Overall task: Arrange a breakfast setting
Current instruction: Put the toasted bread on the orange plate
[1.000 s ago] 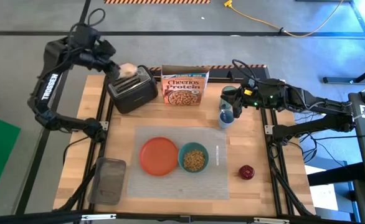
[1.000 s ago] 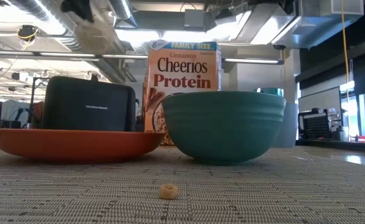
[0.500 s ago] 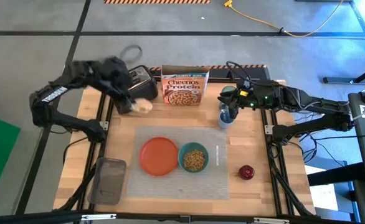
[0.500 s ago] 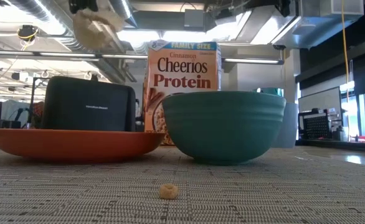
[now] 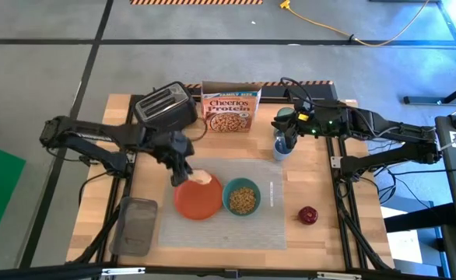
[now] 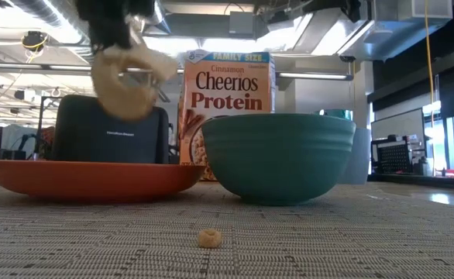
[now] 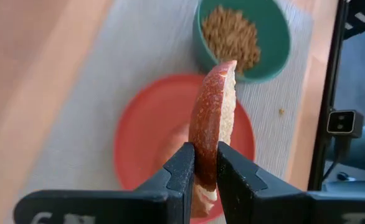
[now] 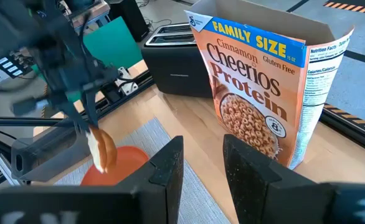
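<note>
Above the orange plate [image 5: 198, 196], high view: left gripper [image 5: 187, 176] holds the bagel half, fingers clamped on it; right gripper [image 5: 284, 124] sits over the tumbler [image 5: 282, 145]. Low view: bagel half hangs clear of the plate. Left wrist: bowl [image 7: 248, 36] beyond. Right wrist: fingers [image 8: 164, 171] apart.

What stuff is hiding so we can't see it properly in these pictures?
- Red apple: missing from the low view, outside its frame.
- Translucent green tumbler: high view, the right claw covers its top; whether it is gripped is unclear.
- Bagel half: left wrist view, the left claw covers its lower end.
- Silver cutlery: high view, too small to tell which piece.
</note>
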Available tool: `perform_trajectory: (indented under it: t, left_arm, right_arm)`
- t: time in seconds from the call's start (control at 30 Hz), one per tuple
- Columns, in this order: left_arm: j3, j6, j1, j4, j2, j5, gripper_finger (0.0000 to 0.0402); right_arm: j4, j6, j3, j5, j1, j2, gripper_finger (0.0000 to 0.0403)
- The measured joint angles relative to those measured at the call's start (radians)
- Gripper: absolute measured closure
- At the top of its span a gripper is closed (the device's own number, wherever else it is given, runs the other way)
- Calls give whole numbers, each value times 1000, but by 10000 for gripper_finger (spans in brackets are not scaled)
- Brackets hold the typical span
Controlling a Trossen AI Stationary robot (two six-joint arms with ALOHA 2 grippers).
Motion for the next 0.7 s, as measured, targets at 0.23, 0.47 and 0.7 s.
perform_trajectory:
  t: [0.23, 0.47, 0.7]
  left_arm:
    - [-229, -157, -71, 224, 0, 22, 348]
    - [-324, -215, -80, 300, -1, -4, 348]
    - [-400, -201, -60, 316, 0, -70, 331]
  right_arm:
    - [0, 0, 0, 0, 0, 0, 300]
    - [-1, 0, 0, 0, 0, 0, 300]
    - [-3, 0, 0, 2, 0, 0, 300]
